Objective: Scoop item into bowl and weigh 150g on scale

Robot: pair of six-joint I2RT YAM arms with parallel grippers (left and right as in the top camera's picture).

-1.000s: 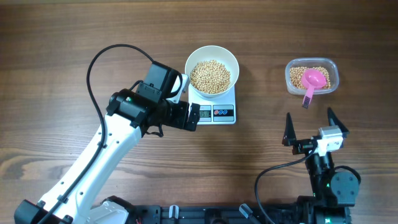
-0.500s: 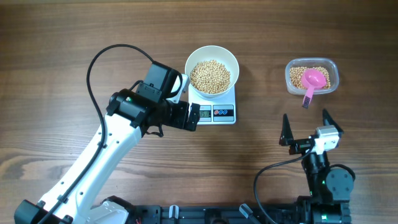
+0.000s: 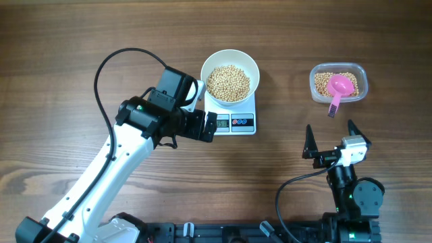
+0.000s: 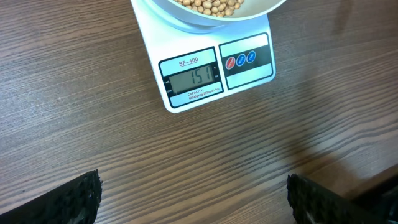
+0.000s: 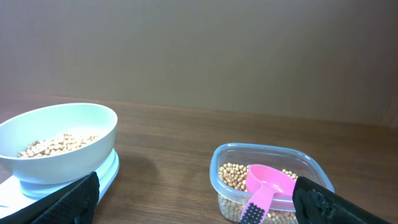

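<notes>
The right fingers (image 3: pixel 310 143), wide apart and empty, have eased back from the pink scoop (image 3: pixel 339 88) lying in the tub (image 3: pixel 339 65), while the left fingers (image 4: pixel 78 199), also apart, hover by the scale (image 4: pixel 155 43) reading 151 under the bowl (image 3: pixel 230 52) of beans (image 3: pixel 228 83), so weighing looks done.

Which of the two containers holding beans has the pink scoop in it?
The clear plastic tub on the right; the pink scoop lies in it. The white bowl on the scale holds only beans.

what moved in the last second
The right end effector drifted slightly toward the robot's left, open and empty throughout. Nothing was grasped or released. The left end effector, bowl, scale, tub and pink scoop stayed put.
</notes>
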